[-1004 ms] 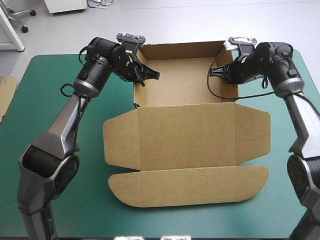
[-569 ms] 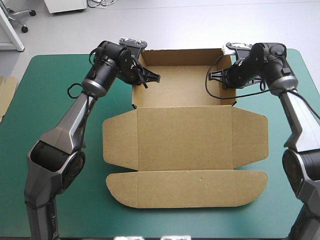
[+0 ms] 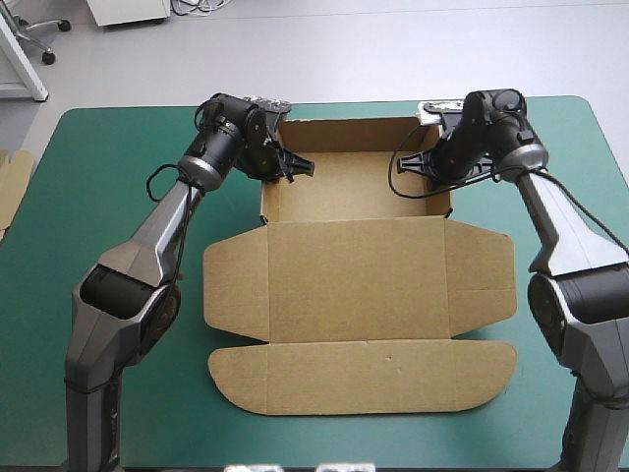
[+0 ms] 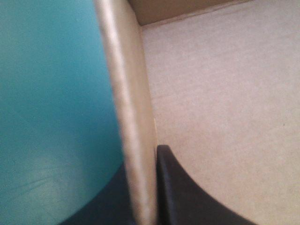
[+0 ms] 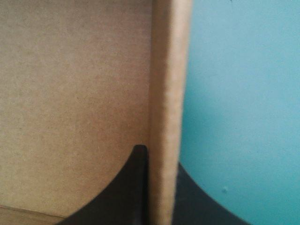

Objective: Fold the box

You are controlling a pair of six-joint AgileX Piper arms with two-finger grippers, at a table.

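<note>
At the table's left edge we see a strip of spare brown board (image 3: 12, 182), well apart from the work. The brown cardboard box (image 3: 359, 280) is being lowered mid-table, just above the teal-green table cover (image 3: 108, 147). Its tray, walls raised, is toward the far edge, while the lid panel (image 3: 359, 315) and the rounded front flap (image 3: 364, 379) extend flat toward the near edge. The left gripper (image 3: 287, 163) is pinched on the tray's left side wall (image 3: 263, 192). In its wrist view the 2 black fingers straddle that wall (image 4: 126, 93), 1 inside the tray and 1 outside over the cover. Across the tray, the right gripper (image 3: 432, 162) clamps the right side wall (image 3: 448, 192) the same way, the board edge (image 5: 168, 70) sandwiched between its fingers. We judge this mirrored grip is meant to carry the box and set it down on the table.
</note>
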